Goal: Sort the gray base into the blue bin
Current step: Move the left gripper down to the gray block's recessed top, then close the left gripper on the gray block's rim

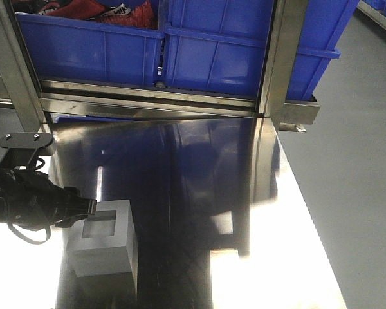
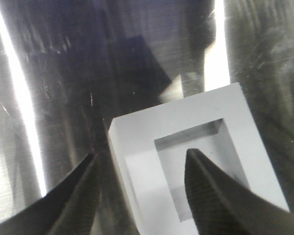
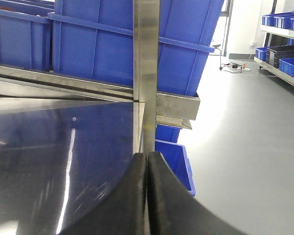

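The gray base (image 1: 106,241) stands on the shiny steel table (image 1: 199,180) at the near left, its square recess facing up. In the left wrist view the gray base (image 2: 186,127) fills the lower right. My left gripper (image 2: 140,153) is open astride the block's left wall, one finger outside it and the other over the recess. From the front the left gripper (image 1: 90,209) reaches the block from the left. Blue bins (image 1: 219,51) sit on a rack behind the table. My right gripper (image 3: 147,155) is shut on nothing, over the table's right edge.
A steel upright post (image 1: 286,58) rises at the table's back right corner, with a steel rail (image 1: 148,96) across the back. The left rear bin (image 1: 83,45) holds red and black items. Another blue bin (image 3: 174,156) stands on the floor beyond the table's right edge.
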